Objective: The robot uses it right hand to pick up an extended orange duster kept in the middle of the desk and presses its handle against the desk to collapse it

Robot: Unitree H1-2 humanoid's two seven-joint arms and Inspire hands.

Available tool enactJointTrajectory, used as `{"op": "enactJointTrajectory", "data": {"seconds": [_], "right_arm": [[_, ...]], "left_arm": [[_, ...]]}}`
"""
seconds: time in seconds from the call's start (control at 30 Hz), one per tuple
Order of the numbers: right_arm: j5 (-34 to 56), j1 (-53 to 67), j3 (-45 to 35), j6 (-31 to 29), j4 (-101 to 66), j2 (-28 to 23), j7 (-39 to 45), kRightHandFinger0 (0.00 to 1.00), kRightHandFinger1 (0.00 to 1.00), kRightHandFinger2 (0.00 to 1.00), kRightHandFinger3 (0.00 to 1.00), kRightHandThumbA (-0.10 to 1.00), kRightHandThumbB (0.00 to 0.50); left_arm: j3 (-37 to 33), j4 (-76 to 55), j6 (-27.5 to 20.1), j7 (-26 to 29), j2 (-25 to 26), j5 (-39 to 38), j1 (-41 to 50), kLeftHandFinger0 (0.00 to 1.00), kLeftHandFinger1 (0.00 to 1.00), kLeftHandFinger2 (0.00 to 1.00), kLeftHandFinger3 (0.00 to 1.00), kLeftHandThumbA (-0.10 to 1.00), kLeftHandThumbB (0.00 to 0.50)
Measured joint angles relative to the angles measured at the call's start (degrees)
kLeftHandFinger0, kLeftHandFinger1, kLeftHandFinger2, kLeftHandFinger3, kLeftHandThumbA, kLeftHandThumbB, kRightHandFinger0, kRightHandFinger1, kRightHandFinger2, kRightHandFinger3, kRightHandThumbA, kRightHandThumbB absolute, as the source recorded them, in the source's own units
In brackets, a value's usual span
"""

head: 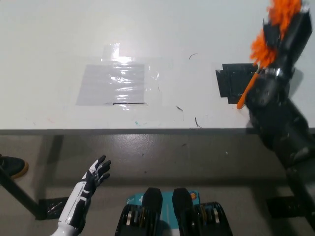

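My black right hand (pixel 268 91) is shut on the orange duster (pixel 268 42) over the desk's right side. The duster's fluffy orange head rises at the top right, partly behind my black forearm. Its thin orange handle (pixel 246 91) slants down and left, with its tip touching or just above the desk next to the black tape patch (pixel 234 82). My white left hand (pixel 96 174) rests open below the desk's front edge at the lower left.
A patch of clear shiny tape (pixel 114 82) lies on the white desk (pixel 59 39) left of centre. A dark shoe (pixel 12 164) shows on the floor at the far left, near a black desk leg (pixel 19 196).
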Motion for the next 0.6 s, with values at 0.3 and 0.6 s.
{"op": "enactJointTrajectory", "data": {"seconds": [0.3, 0.6], "right_arm": [[0.32, 0.12, -0.04, -1.18, 1.04, -0.80, 4.30, 0.00, 0.06, 0.44, 0.41, -0.10, 0.153], [0.32, -0.33, -0.02, -1.00, 1.03, -0.81, 9.97, 0.00, 0.16, 0.50, 0.44, -0.10, 0.136]], "left_arm": [[0.00, -0.09, 0.03, 0.00, 0.03, 0.02, -0.13, 1.00, 1.00, 1.00, 1.00, 1.00, 0.196], [0.00, -0.06, 0.09, 0.00, 0.03, 0.02, -0.13, 1.00, 1.00, 1.00, 1.00, 1.00, 0.175]]}}
